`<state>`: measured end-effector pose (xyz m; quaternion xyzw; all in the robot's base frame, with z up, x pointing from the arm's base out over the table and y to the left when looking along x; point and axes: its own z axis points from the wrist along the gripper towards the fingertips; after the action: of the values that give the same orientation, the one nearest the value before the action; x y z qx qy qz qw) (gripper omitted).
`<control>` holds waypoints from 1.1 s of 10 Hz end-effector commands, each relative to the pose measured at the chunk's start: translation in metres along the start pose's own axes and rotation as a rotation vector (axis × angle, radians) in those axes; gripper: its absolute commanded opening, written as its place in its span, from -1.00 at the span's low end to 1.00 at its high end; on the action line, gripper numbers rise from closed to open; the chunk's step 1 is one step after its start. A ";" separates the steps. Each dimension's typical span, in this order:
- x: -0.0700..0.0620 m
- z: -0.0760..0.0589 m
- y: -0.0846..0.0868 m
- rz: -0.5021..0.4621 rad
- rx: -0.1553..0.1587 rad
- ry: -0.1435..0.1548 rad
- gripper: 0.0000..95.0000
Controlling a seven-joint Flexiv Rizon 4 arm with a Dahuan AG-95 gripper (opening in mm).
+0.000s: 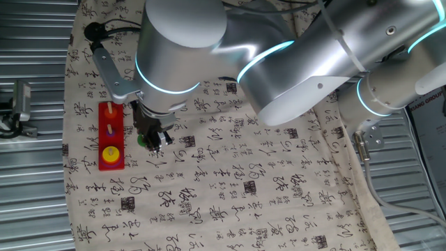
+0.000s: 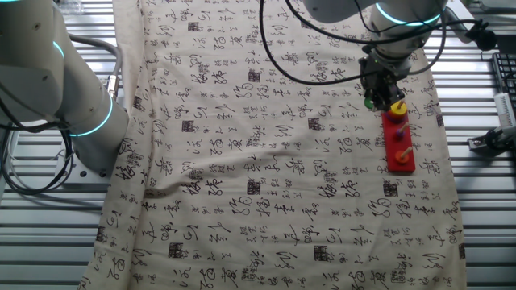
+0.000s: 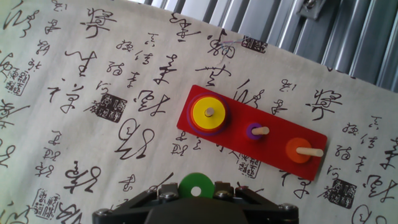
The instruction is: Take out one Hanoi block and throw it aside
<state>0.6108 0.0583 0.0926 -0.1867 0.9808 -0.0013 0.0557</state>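
Green Hanoi block (image 3: 196, 186) sits pinched in my gripper (image 3: 194, 194), held above the calligraphy cloth (image 3: 93, 124) beside the red peg base (image 3: 239, 132).

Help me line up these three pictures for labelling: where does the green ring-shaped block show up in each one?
One fixed view: the green block is left of centre, mostly hidden at the gripper tips, right of the red peg base.
The other fixed view: upper right, a green spot under the gripper, just left of the base's near end.
Hand view: bottom centre, between the fingers.
Shared landmark: the yellow disc on the base.
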 end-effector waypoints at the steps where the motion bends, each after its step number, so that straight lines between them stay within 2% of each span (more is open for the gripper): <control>1: -0.001 0.000 0.000 0.000 -0.002 0.001 -1.00; 4: -0.001 0.001 0.000 -0.012 0.000 0.003 -1.00; 5: -0.001 0.001 0.000 -0.014 0.000 0.003 -0.60; 7: -0.001 0.001 0.000 -0.017 -0.002 0.003 -0.60; 8: -0.001 0.001 0.000 -0.019 -0.002 0.002 -0.20; 11: -0.001 0.001 0.000 -0.020 -0.003 0.000 -0.20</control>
<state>0.6116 0.0587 0.0920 -0.1969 0.9789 -0.0002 0.0551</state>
